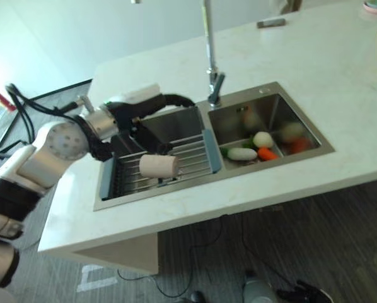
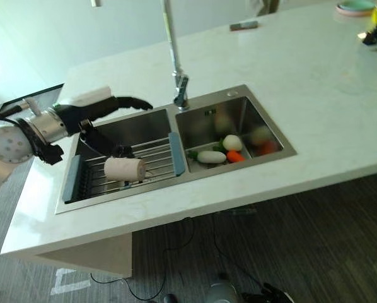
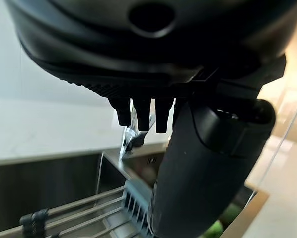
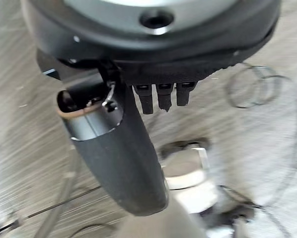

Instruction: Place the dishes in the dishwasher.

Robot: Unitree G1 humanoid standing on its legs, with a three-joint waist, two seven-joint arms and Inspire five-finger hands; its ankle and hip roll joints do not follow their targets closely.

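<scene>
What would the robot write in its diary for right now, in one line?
left hand: open, over left sink basin | cup: lying on rack, not held | right hand: open, by floor | vegetables: right basin

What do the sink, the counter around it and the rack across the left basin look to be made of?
Sink: likely brushed stainless steel, grey with soft reflections on its walls. Counter: pale, faintly veined and smooth, probably polished stone or a look-alike. Rack: thin metal rods with blue-grey ends, seemingly plastic; a beige cup lies on it.
</scene>
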